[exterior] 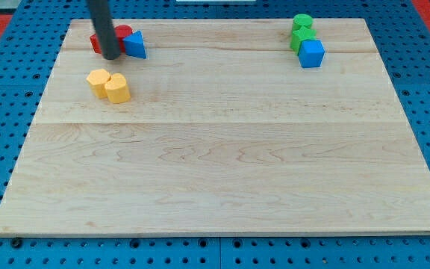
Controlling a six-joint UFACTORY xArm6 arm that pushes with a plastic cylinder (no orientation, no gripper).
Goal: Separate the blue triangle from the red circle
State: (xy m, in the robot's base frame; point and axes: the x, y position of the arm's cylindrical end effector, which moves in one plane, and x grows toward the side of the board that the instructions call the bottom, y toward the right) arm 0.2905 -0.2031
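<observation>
pale wooden surface fills the view over a blue pegboard, its near half bare. farther back at the view's left sit two yellow blocks touching each other. beyond them, at the top left, my tip rests in front of the red blocks, with the red circle partly hidden behind the rod. the blue triangle lies just right of my tip, touching or nearly touching the red circle. it looks small, light and rigid, likely to slide easily and to pivot if pushed off-centre, so press its left face squarely. no jaws exist here, only the rod. far right, two green blocks adjoin a blue cube.
</observation>
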